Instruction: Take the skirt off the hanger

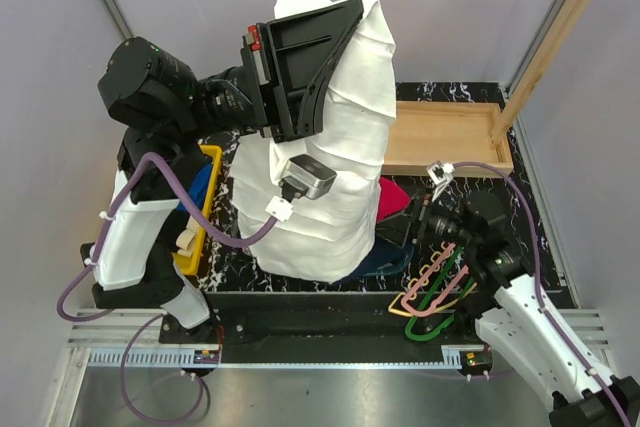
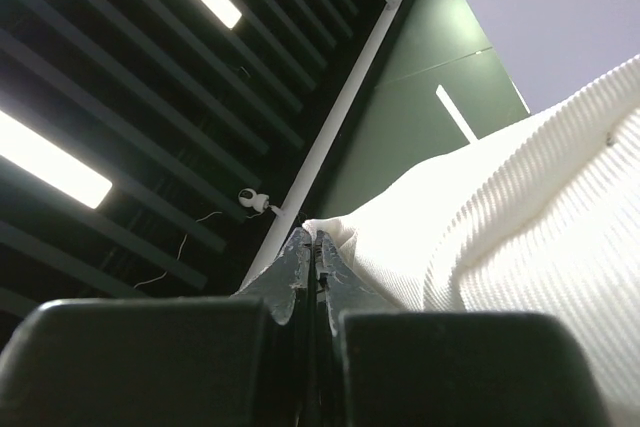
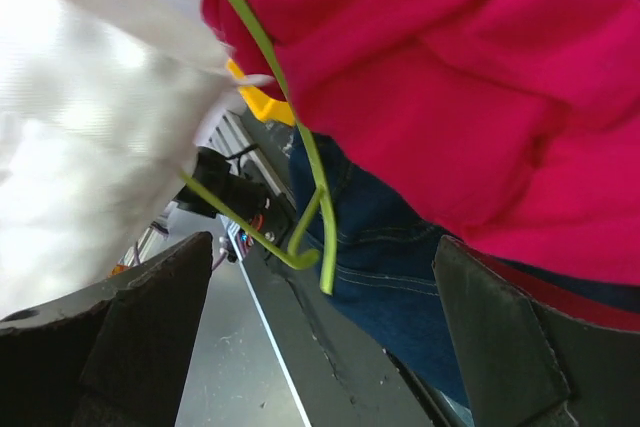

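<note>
left wrist, left claw (image 2: 306,252): closed, tips pressed together and pointing up at the ceiling lights.
left wrist, white cloth (image 2: 500,247): ribbed knit. its edge meets the closed tips on their right side and looks pinched there, then rises to the upper right.
right wrist, right claw (image 3: 322,242): wide open, both fingers (image 3: 150,327) far apart and gripping nothing.
right wrist, green rod (image 3: 262,42): thin. it runs down past the red garment (image 3: 470,77) and ends in a hook in the gap between the fingers.
right wrist, red garment: bunched in the upper right, lying over the denim garment (image 3: 390,237).
right wrist, yellow piece (image 3: 262,104): a small bit shows between the white cloth and the red garment.
top, left arm (image 1: 140,227): held high. the white cloth hangs from its claw down to the middle of the tabletop (image 1: 228,259).
top, right claw: low at the right, just beside the red garment.
top, pink hanger (image 1: 435,282) and green hanger (image 1: 440,309): lying together at the near right edge, beside the right arm.
top, wooden tray (image 1: 440,132): behind the white cloth, to the right.
top, skirt: cannot be made out in any view. the white cloth hides the middle of the tabletop.
top, hanger: a long yellow piece (image 1: 208,197) lies between the left arm and the white cloth. cannot tell whether it is the hanger.
</note>
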Action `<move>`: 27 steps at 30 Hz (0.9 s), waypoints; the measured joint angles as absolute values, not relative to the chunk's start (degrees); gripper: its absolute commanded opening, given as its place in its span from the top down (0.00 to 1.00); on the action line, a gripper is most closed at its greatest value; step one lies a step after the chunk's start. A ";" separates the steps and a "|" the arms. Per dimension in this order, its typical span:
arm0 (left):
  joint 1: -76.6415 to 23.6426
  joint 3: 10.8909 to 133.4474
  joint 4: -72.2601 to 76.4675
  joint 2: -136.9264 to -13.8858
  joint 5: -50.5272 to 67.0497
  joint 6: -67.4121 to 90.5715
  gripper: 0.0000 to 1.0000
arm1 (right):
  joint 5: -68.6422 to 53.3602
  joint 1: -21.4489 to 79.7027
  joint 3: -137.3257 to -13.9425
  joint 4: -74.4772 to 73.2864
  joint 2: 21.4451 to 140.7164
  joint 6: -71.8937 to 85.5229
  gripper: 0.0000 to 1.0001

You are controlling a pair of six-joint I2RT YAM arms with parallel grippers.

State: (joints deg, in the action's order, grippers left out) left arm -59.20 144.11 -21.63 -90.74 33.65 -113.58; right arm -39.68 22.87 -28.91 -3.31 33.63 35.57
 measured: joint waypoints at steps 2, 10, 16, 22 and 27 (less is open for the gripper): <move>-59.20 144.79 -20.88 -91.74 33.67 -113.60 1.00 | -39.35 22.90 -28.91 -3.31 36.34 35.57 0.00; -58.43 145.53 -19.11 -94.19 33.19 -113.60 1.00 | -39.97 22.90 -28.51 5.02 37.71 38.61 0.00; -46.87 147.65 -15.18 -96.51 34.87 -113.62 1.00 | -42.24 23.33 -26.94 6.79 34.83 38.61 0.00; -41.41 147.74 -11.40 -98.74 34.22 -113.78 1.00 | -37.41 23.62 -29.26 0.10 32.01 36.12 0.00; -40.93 148.51 -9.04 -100.40 31.42 -113.78 1.00 | -30.96 23.64 -32.80 -5.43 28.47 35.77 0.00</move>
State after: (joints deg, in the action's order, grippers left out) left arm -40.93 148.51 -9.04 -100.40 31.42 -113.78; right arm -30.96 23.64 -32.80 -5.43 28.47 35.77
